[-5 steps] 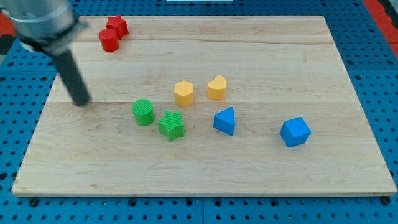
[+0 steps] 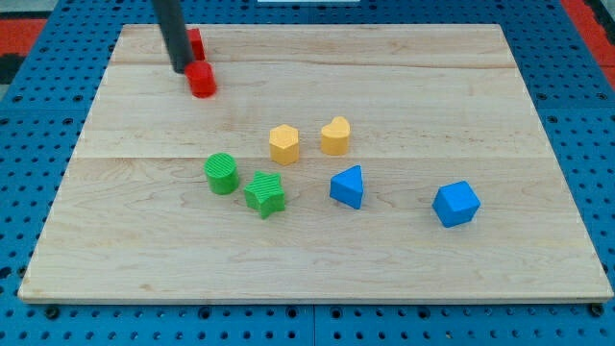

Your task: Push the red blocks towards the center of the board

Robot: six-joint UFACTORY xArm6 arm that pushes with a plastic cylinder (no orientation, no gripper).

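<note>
Two red blocks sit near the board's top left. One red block [image 2: 202,80], shape blurred, lies just right of and below my tip [image 2: 182,69], touching or nearly touching it. The other red block [image 2: 195,42] is partly hidden behind the dark rod, above the first. The rod comes down from the view's top edge. The board's middle lies to the lower right of both red blocks.
A yellow hexagonal block [image 2: 284,143] and a yellow heart-like block [image 2: 335,135] sit near the middle. A green cylinder [image 2: 221,173] and a green star [image 2: 265,193] lie below them. A blue wedge [image 2: 348,186] and a blue block [image 2: 455,204] lie to the right. The wooden board [image 2: 404,77] rests on a blue pegboard.
My tip has moved from the board's left side up and right to the red blocks. One red block has shifted right and down, away from the other.
</note>
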